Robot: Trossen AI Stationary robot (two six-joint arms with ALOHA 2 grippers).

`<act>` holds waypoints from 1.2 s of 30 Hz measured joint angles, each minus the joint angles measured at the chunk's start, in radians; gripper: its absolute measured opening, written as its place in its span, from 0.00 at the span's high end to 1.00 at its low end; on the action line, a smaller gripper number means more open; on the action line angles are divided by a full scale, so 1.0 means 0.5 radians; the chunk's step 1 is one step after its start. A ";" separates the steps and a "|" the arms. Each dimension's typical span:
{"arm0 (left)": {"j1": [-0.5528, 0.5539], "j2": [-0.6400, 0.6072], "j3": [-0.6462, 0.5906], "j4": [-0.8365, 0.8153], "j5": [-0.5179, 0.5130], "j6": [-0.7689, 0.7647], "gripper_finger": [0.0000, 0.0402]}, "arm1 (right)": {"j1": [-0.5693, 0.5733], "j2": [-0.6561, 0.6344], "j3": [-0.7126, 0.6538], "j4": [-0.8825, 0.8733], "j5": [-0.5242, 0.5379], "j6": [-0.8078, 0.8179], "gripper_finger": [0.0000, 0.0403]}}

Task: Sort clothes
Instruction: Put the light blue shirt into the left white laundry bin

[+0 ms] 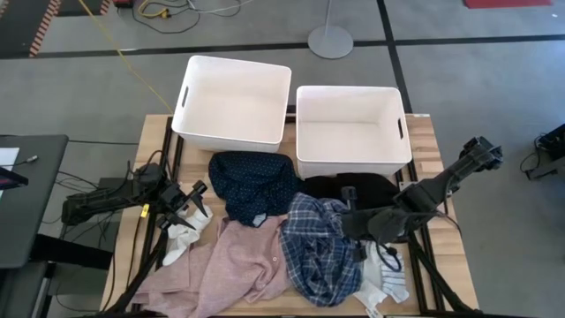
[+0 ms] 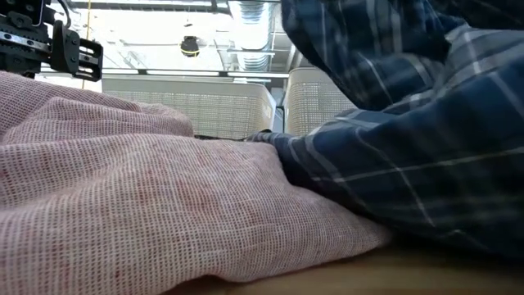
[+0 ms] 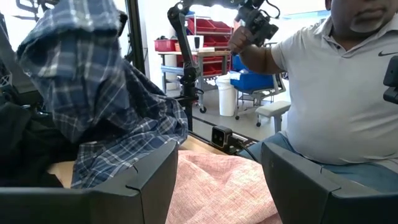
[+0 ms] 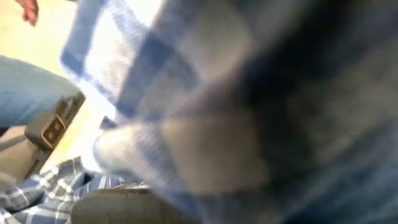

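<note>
The blue-white plaid shirt [image 1: 318, 252] lies right of the pink shirt [image 1: 238, 265]. Part of it is drawn up into a peak [image 3: 68, 37]. My right gripper [image 1: 350, 214] is shut on it at its far right part. My left gripper [image 1: 196, 199] is open and empty near the table's left edge, with the pink shirt [image 3: 217, 180] showing beyond its fingers. A white sock [image 1: 181, 237] lies just below it. The navy dotted top [image 1: 252, 181] and the black garment [image 1: 353, 185] lie in front of the bins. White and striped socks [image 1: 388, 283] lie at the near right. My right gripper holds the plaid shirt by a bunch of cloth at its far right part [image 1: 340, 212], coming in from the table's right side. The cloth wraps over the fingers and hides the place of contact. The raised part hangs in folds [image 3: 106, 106], and the lower part rests on the table and the pink shirt.
Two white plastic bins stand at the table's far edge, the left one [image 1: 238, 62] and the right one [image 1: 349, 89]. A person in a grey shirt [image 3: 336, 93] sits beyond the table's near side. A black side table [image 1: 35, 177] stands to the left.
</note>
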State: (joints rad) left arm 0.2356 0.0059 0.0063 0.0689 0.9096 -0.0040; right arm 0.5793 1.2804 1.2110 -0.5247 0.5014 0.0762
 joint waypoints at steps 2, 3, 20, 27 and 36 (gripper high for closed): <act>-0.001 0.000 -0.001 0.006 -0.001 0.013 0.44 | -0.001 0.001 0.028 0.040 -0.002 -0.077 0.98; 0.000 0.001 0.000 0.022 -0.002 0.027 0.44 | -0.001 0.002 0.050 0.046 -0.003 -0.104 0.98; -0.001 0.001 0.000 0.483 -0.323 -0.046 0.44 | -0.155 0.000 0.284 0.236 -0.041 -0.575 0.98; 0.000 0.001 0.000 0.926 -0.658 -0.211 0.44 | -0.250 0.002 0.378 0.286 -0.153 -0.683 0.98; -0.001 0.126 0.000 0.972 -1.079 -0.047 0.43 | -0.314 0.000 0.448 0.352 -0.169 -0.895 0.98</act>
State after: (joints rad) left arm 0.2352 0.0691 0.0063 0.5548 0.3702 -0.0274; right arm 0.4222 1.2804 1.4349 -0.3488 0.4168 -0.3711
